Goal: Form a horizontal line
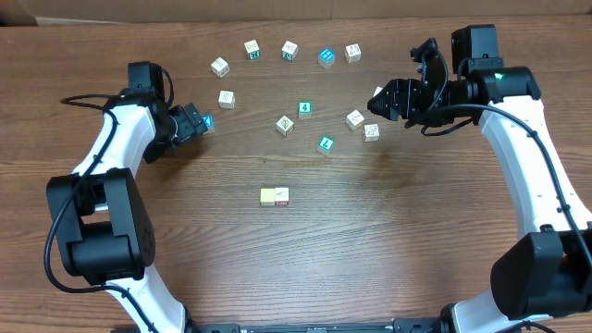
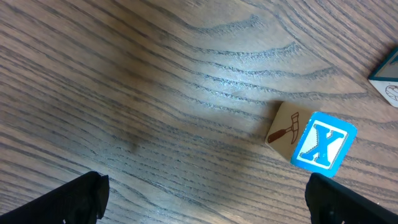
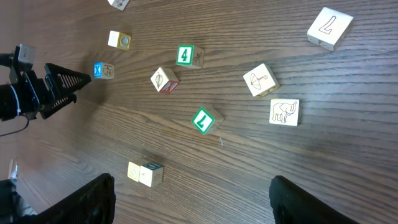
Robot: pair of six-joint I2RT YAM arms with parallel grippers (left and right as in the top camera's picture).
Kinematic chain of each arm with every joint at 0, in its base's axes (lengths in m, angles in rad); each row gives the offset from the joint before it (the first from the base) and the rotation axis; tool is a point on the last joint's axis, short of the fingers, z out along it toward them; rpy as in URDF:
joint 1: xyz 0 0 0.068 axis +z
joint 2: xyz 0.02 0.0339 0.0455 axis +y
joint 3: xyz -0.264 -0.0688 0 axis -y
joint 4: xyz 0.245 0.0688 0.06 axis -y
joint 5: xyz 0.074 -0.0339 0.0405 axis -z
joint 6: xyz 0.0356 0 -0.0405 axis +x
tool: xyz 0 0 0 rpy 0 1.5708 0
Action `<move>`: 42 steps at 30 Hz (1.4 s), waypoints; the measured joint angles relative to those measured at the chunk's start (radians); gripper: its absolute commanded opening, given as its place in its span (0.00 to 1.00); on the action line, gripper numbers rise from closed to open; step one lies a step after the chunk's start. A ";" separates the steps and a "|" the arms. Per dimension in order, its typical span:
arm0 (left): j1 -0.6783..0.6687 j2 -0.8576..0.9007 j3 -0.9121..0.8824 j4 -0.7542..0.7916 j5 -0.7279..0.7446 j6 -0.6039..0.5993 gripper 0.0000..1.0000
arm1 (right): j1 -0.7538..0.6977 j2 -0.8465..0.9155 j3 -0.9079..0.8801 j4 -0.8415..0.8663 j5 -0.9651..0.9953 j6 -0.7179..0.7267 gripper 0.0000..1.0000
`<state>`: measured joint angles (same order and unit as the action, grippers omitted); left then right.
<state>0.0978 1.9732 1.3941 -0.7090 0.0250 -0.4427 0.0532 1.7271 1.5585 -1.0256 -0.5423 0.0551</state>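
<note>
Wood-grain table (image 1: 416, 250) has a blue X cube (image 2: 323, 144) with a hammer drawing on its side, plus a green 4 cube (image 1: 304, 109) near another green-faced cube (image 1: 326, 143).

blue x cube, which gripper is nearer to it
Left. The left gripper sits right beside the blue X cube, just short of it; the right gripper is far off on the opposite side.
</note>
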 measured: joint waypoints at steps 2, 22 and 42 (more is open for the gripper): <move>0.000 0.000 0.000 0.000 0.000 0.000 0.99 | 0.001 0.000 0.000 0.000 0.000 -0.003 0.77; 0.000 0.000 0.000 0.000 0.000 0.000 1.00 | 0.065 0.000 0.000 0.020 0.038 -0.029 0.76; 0.000 0.000 0.000 0.000 0.000 0.000 0.99 | 0.065 0.106 0.000 0.046 0.051 -0.029 0.77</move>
<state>0.0978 1.9732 1.3941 -0.7090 0.0250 -0.4427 0.1184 1.8336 1.5585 -0.9798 -0.4915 0.0257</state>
